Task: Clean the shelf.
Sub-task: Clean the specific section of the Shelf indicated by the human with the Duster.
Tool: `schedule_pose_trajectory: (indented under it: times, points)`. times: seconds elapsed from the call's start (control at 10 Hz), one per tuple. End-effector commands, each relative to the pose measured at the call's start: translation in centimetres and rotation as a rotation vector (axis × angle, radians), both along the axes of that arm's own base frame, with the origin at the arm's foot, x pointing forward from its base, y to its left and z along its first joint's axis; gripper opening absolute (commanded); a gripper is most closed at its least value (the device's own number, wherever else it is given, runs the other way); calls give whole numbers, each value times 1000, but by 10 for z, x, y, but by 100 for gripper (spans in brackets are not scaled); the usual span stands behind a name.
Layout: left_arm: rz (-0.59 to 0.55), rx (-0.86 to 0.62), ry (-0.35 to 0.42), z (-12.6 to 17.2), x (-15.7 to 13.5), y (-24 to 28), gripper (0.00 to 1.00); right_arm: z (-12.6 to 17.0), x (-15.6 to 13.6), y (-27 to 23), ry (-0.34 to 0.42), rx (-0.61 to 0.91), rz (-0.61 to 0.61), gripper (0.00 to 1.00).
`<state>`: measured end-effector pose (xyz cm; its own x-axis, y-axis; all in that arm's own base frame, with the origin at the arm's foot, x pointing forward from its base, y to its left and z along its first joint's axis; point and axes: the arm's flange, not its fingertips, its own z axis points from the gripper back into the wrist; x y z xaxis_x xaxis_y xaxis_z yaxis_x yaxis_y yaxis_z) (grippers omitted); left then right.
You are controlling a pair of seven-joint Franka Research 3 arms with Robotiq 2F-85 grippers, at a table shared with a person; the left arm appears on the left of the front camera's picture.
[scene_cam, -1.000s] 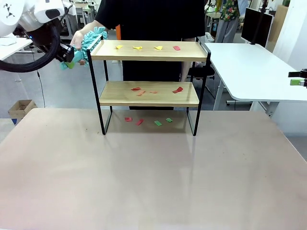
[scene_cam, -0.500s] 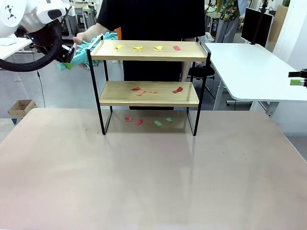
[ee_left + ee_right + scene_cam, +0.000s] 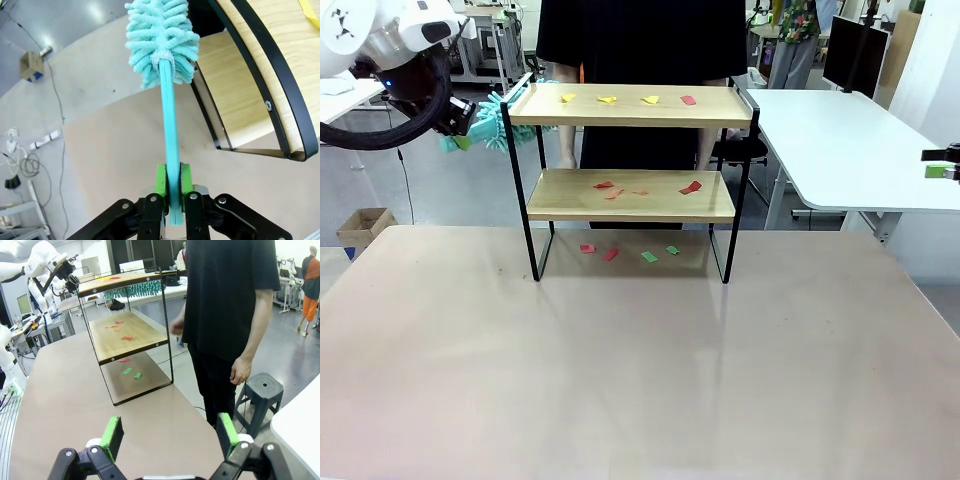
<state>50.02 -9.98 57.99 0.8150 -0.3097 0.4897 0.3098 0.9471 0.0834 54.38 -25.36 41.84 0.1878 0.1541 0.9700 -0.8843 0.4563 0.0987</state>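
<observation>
Clamping the duster [image 3: 162, 45], left gripper [image 3: 172, 182] hangs just off the left end of the shelf [image 3: 570, 195] at the table's [image 3: 620, 380] far middle, duster's long axis aimed toward its top board [image 3: 625, 118]; right gripper [image 3: 170, 435] open-jawed, well apart.

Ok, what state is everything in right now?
Shelf: upright, coloured scraps on both boards and on the table beneath.
Left hand: shut on the duster by its handle.
Duster: held, fluffy head beside the top board's left end.
Right hand: open, empty.
Person: standing behind the shelf, hands off it.
</observation>
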Motion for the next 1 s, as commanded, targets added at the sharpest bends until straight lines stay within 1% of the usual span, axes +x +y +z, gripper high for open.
schedule_pose_trajectory:
  times: [0.0,0.2,0.3,0.4,0.5,0.6,0.7,0.8,0.9]
  points:
    - [-11,3,-22,2,1,1,0,2,-1,2,-1,-3,5,100]
    - [-11,3,-22,2,1,1,0,2,-1,2,-1,-3,5,100]
    - [-1,0,-1,0,0,0,14,2,-1,2,-1,-3,5,100]
    - [38,45,-23,14,-16,19,14,2,-1,2,-1,-3,5,100]
    - [33,59,14,26,-27,40,14,2,-1,2,-1,-3,5,100]
    - [39,81,49,32,-38,59,14,2,-1,2,-1,-3,5,100]
    - [-13,84,109,32,-52,76,14,2,-1,2,-1,-3,5,100]
    - [-72,148,163,34,-63,87,14,2,-1,2,-1,-3,5,100]
    - [-129,181,198,37,-87,102,14,2,-1,2,-1,-3,5,100]
